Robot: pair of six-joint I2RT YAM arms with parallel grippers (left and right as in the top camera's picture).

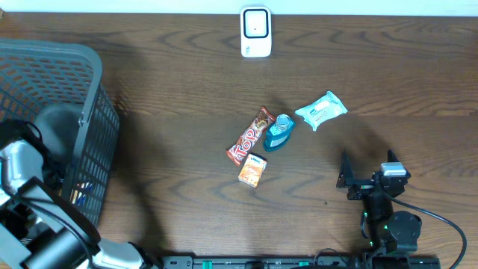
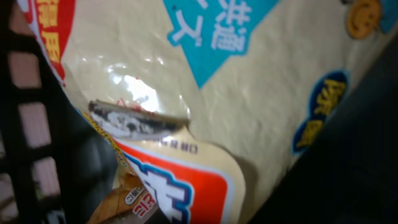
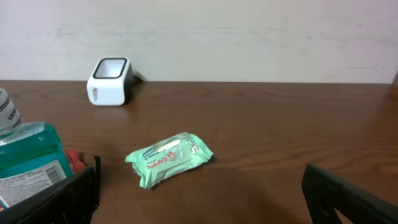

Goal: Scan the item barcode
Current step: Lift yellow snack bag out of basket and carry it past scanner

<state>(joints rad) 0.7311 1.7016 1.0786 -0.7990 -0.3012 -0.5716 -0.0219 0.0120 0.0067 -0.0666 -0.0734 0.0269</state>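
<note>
Overhead: dark wooden bench (image 1: 187, 75), with a grey mesh basket (image 1: 89, 97) standing at its left end. Left arm (image 1: 21, 166) reaching down inside that basket, left fingers hidden from above. Close to the lens in the left wrist view: a cream snack bag (image 2: 249, 112) printed in blue and red-orange, glossy and creased, filling nearly the whole frame, with basket mesh showing along the left edge. So, bag inside the basket. Left fingers pressed together. Cannot tell whether the bag is pinched between them.

Far edge of the bench, near the middle: white barcode scanner (image 1: 255, 32), upright, well apart from everything else. Mid-bench, clustered: a red "Top" chocolate bar (image 1: 250, 136) lying diagonally, a blue mouthwash bottle (image 1: 279, 133) just beside its upper end, a small orange carton (image 1: 252, 169) just beside its lower end. Slightly right of the bottle: a pale green wet-wipes pack (image 1: 321, 110).

Right arm low at the near right edge, right fingers (image 3: 62, 199) spread wide, holding nothing, hovering over bare bench and facing the wipes pack and the scanner.
</note>
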